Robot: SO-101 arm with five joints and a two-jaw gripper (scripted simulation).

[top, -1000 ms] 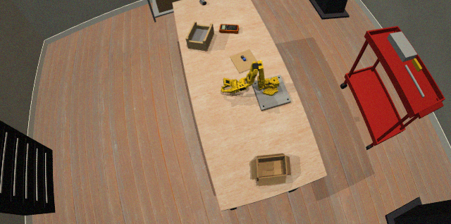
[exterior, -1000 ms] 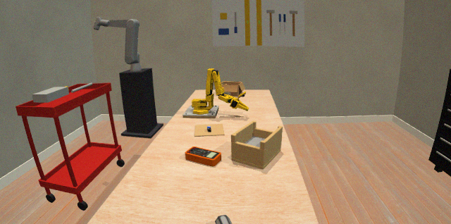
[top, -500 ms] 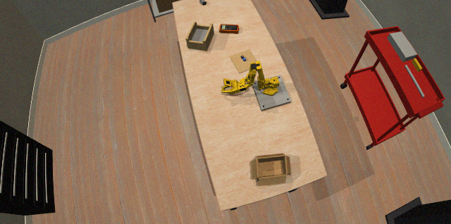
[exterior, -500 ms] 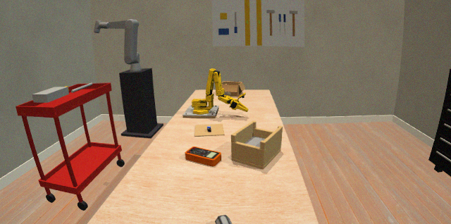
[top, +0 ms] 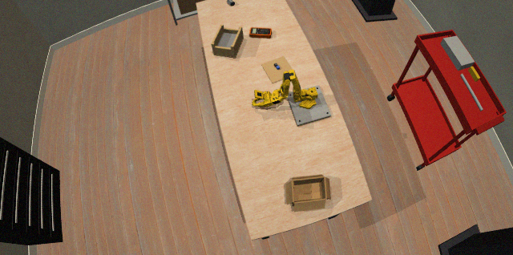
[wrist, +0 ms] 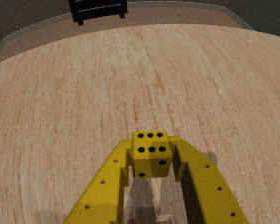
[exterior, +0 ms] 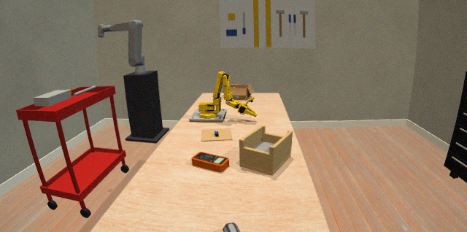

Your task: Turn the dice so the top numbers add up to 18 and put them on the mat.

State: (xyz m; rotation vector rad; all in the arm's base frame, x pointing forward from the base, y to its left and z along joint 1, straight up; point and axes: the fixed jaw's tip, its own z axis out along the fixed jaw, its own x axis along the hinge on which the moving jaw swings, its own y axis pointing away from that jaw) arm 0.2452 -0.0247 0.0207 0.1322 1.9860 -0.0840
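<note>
Yellow die point(wrist: 151, 154) seems pinched between the fingers

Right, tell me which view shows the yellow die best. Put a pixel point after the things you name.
The wrist view: the yellow die point(wrist: 151, 155) sits between the fingers, its pips readable. The top and exterior views show the arm, but I can't make the die out in either.

Wooden table point(top: 260, 139) point(exterior: 204, 195) point(wrist: 66, 90) — supports mat point(top: 270, 74) point(exterior: 207, 138); multimeter point(top: 260, 35) point(exterior: 208, 163), nearer; wooden bin point(top: 223, 51) point(exterior: 255, 160), right; gray base plate point(top: 313, 118) point(exterior: 197, 118), left; cardboard box point(top: 308, 206) point(exterior: 240, 90), far — dark cylinder point(top: 231, 2) point(exterior: 231, 227), near.
</note>
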